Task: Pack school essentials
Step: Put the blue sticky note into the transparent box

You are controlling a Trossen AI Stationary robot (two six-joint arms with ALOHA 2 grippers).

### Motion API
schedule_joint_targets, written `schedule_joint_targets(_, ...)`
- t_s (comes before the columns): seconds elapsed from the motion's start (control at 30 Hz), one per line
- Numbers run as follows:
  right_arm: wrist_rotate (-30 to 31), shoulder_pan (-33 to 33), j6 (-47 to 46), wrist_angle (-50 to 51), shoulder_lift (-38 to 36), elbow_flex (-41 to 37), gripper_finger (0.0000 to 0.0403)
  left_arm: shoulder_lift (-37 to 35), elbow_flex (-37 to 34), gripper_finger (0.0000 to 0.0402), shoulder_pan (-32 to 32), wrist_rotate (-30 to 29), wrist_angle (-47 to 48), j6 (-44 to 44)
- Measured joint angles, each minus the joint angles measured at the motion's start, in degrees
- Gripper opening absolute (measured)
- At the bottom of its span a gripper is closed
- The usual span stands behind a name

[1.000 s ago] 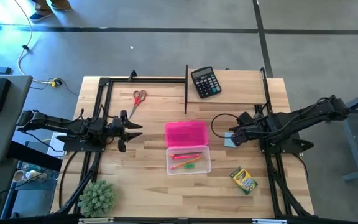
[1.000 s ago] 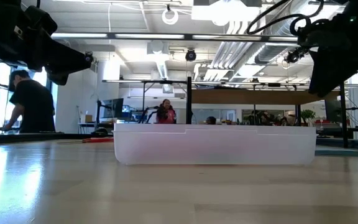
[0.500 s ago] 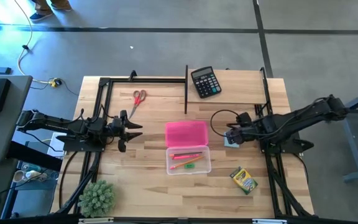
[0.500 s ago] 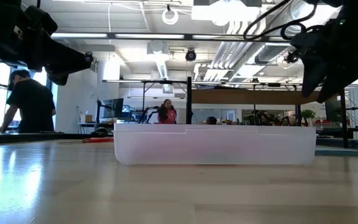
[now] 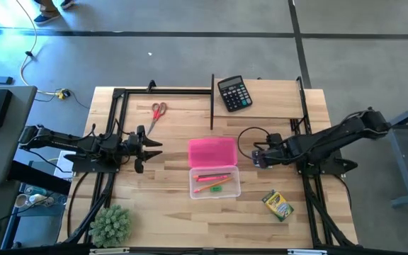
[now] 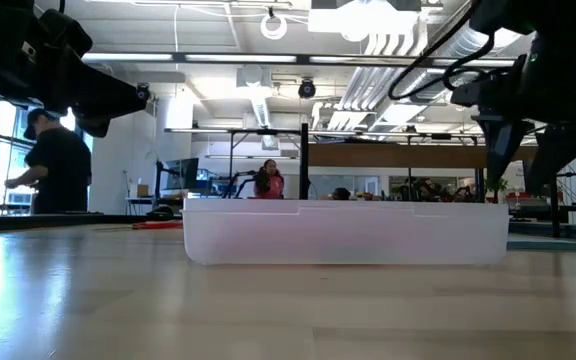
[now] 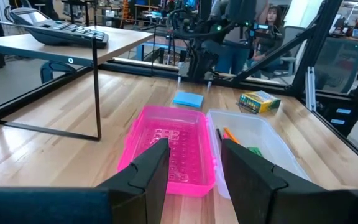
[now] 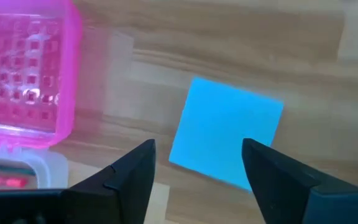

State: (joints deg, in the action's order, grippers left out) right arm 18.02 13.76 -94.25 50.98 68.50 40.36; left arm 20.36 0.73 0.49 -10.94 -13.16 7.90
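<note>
My right gripper is open and hangs fingers-down over the light-blue square, which lies flat on the table between its fingertips, to the right of the pink lid. In the high view the gripper hides the square. The clear box holds two pencils, a pink pen and a small green piece. The red-handled scissors lie far-left and the crayon box lies near-right. My left gripper waits open at the table's left, pointing at the lid.
The black calculator sits on a raised shelf at the far edge. The fuzzy green plant ball is at the near-left corner. Black frame rails stand behind the lid. People show in the room beyond the table.
My right gripper has moved toward the table's left, over the light-blue square. It has tipped its fingers down and sunk lower, so it now hides the square in the high view. Nothing on the table has shifted.
</note>
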Motion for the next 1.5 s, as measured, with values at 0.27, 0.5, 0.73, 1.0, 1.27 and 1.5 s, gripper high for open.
schedule_joint_targets(0.27, -0.26, 0.24, -2.59, -0.52, 2.32, 0.0, 0.032, -0.02, 0.0, 0.0135, 0.0, 0.02, -0.01, 0.0)
schedule_joint_targets(0.5, -0.53, 0.26, -5.64, -0.3, 5.57, 0.02, 0.0395, 0.0, 0.0, 0.0135, 0.0, 0.04, 0.01, 0.0)
schedule_joint_targets(0.73, -0.52, 0.26, -8.0, -0.96, 8.79, 0.02, 0.0399, 0.0, 0.0, 0.0135, 0.01, 0.04, 0.01, 0.0)
schedule_joint_targets(1.0, -0.48, 0.43, -10.34, -2.65, 12.05, 0.02, 0.04, 0.0, 0.0, 0.0135, 0.01, 0.06, -0.01, 0.0)
schedule_joint_targets(1.27, 2.52, 3.8, -16.33, -2.53, 14.74, 0.02, 0.04, 0.0, 0.0, 0.0135, 0.01, 0.04, 0.0, 0.0)
schedule_joint_targets(1.5, 3.79, 5.96, -20.59, -2.36, 17.41, 0.02, 0.04, 0.0, 0.0, 0.0135, 0.02, 0.04, 0.01, -0.02)
